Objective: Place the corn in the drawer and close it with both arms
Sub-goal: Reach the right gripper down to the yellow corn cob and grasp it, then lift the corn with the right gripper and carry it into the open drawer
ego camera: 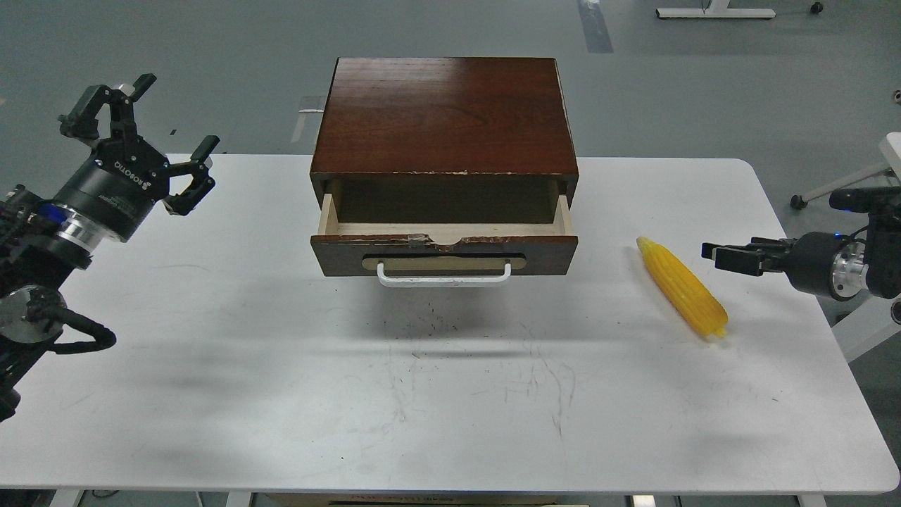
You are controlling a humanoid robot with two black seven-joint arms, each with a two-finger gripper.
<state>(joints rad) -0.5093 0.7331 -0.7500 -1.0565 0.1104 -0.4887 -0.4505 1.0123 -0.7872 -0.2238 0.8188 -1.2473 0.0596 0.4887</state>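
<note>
The corn (683, 288) is seen lying flat on the white table (436, 394), its pointed end toward the box (443, 120) and its blunt end nearer the front edge. Just beside it to the right, apart from it, the right gripper (712, 255) is held low; whether its fingers are parted cannot be told. The drawer (445, 246) is pulled partly out, well left of the corn. The left gripper (144, 120) is raised at the far left, fingers spread wide, nothing held.
</note>
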